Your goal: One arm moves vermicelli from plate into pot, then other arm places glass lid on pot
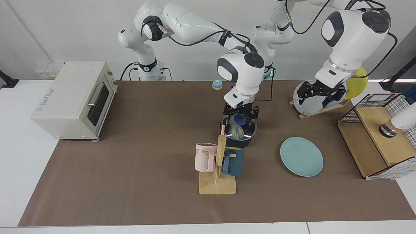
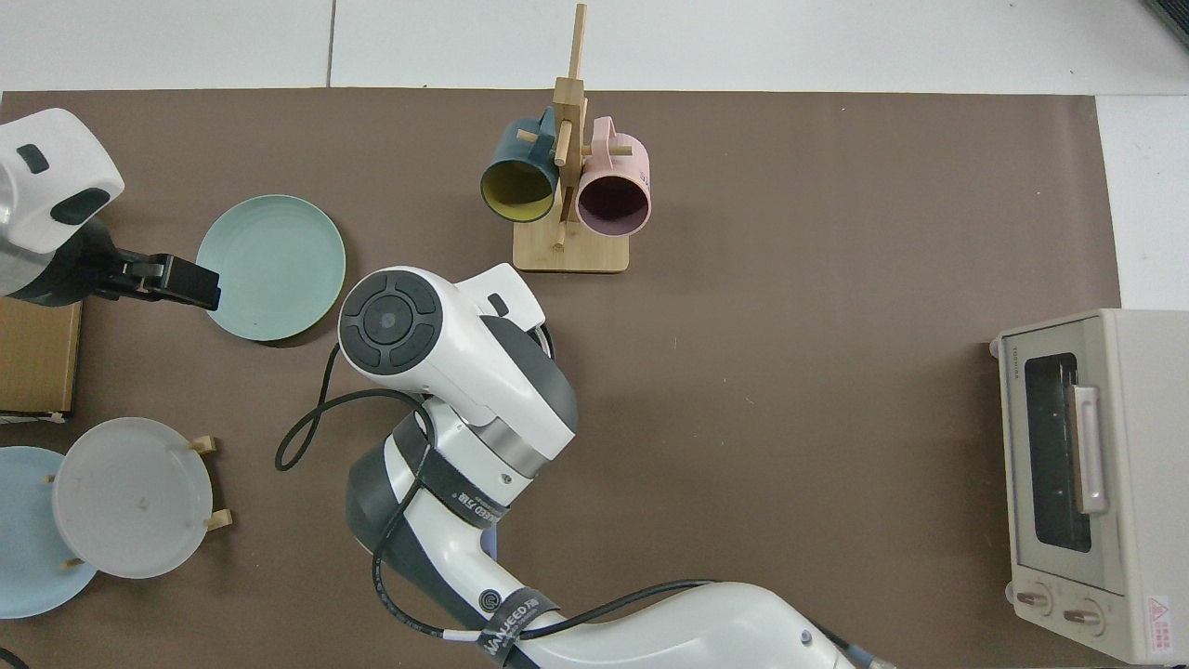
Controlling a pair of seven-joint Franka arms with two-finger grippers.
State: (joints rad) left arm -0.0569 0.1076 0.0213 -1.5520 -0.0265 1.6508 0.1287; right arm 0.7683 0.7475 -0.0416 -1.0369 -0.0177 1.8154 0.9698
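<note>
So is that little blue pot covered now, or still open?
Covered. The glass lid sits on the pot, the vermicelli visible through it, with the right gripper just above its blue knob.

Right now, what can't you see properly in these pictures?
- The pot, top view: almost wholly hidden under the right arm's wrist.
- The glass lid and its blue knob, top view: hidden the same way.
- The vermicelli, facing view: partly behind the mug rack.

teal plate (image 1: 301, 156), navy pot (image 1: 239, 140), white vermicelli (image 1: 237, 132)
</note>
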